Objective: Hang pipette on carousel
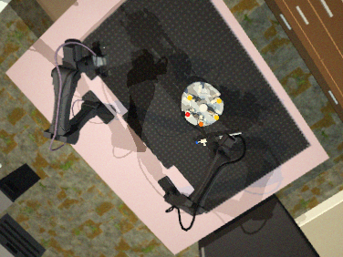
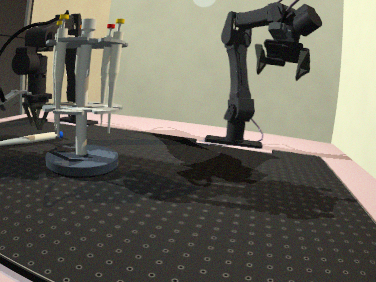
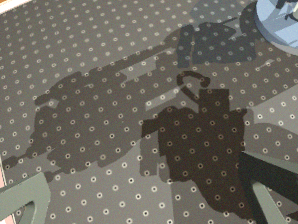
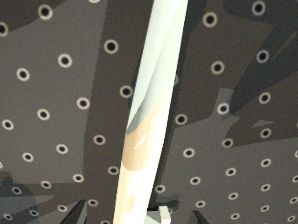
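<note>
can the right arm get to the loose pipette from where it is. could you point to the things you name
Likely yes: the right hand [image 2: 36, 125] [image 4: 139, 214] is open just above the pipette [image 2: 31, 139] [image 4: 145, 145], and nothing shows between them in the wrist view.

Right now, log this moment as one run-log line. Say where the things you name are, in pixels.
right gripper [image 4: 140, 216] [image 2: 36, 125]: open, above pipette [image 4: 145, 130] [image 2: 30, 138] | pipette: lying on bench, not hung | left gripper [image 2: 281, 67] [image 3: 145, 197]: open, away from carousel [image 1: 188, 87] [image 2: 82, 162]
</note>
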